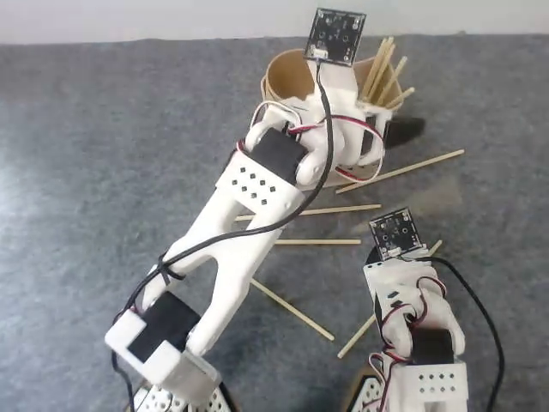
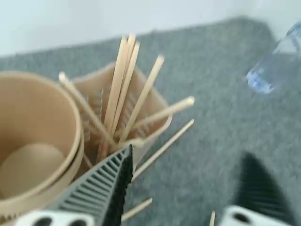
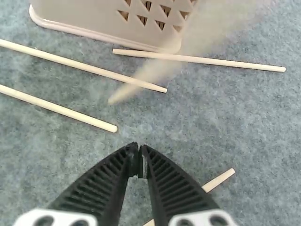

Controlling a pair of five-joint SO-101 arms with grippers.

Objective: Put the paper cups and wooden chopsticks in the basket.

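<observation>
The beige basket [image 2: 155, 101] stands at the far side of the table, with stacked paper cups [image 1: 287, 77] and several upright wooden chopsticks [image 1: 382, 77] in it. My left gripper [image 2: 188, 155] hangs open right at the basket, one finger by the cups and the other out past the basket's wall; nothing is between them. My right gripper [image 3: 140, 160] is shut with nothing in it, low over the grey mat nearer the front. A loose chopstick [image 3: 216, 181] lies just under it. Several more loose chopsticks [image 1: 317, 242] lie between it and the basket [image 3: 94, 19].
One chopstick [image 3: 188, 52] shows as a blurred streak in front of the basket wall. A clear plastic bottle [image 2: 277, 61] lies farther off on the mat. The left arm [image 1: 249, 215] stretches diagonally across the middle of the table.
</observation>
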